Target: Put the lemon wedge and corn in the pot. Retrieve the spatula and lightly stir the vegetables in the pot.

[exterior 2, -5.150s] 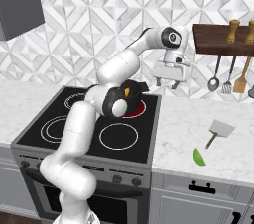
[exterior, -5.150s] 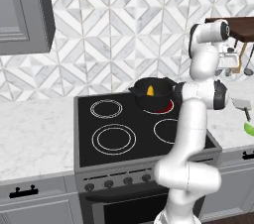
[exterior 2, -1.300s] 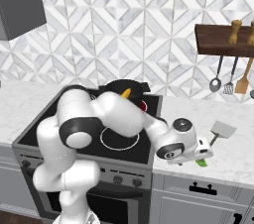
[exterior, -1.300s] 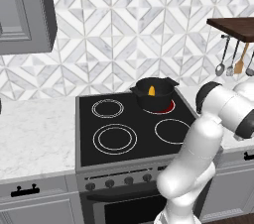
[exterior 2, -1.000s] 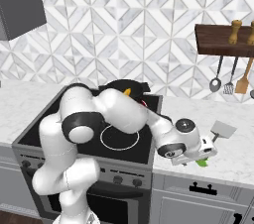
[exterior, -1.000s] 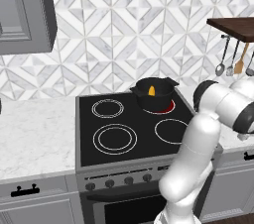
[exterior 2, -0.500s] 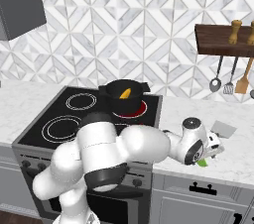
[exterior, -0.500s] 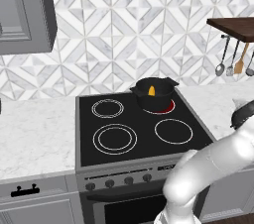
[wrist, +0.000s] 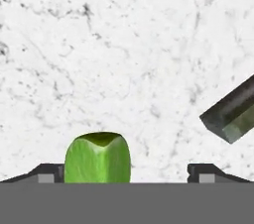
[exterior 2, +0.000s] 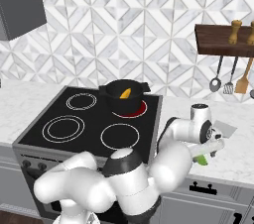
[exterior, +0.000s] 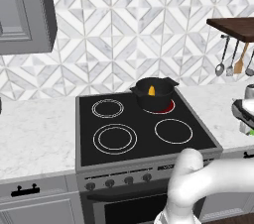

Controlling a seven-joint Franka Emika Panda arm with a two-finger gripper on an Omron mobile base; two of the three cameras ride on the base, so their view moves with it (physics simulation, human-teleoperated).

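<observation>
While no writing shows, the pincer gapes beside a green wedge.

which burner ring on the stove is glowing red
The back right ring, the one under the pot, with red showing at the pot's foot. The other three rings are plain white outlines on black glass.

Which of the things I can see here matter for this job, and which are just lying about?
For the job:
- pot, with a yellow piece inside
- green wedge on the counter, between the tips of the open claw
- spatula on the counter

Lying about:
- hanging ladle
- wooden utensil
- grinder on the shelf
</observation>
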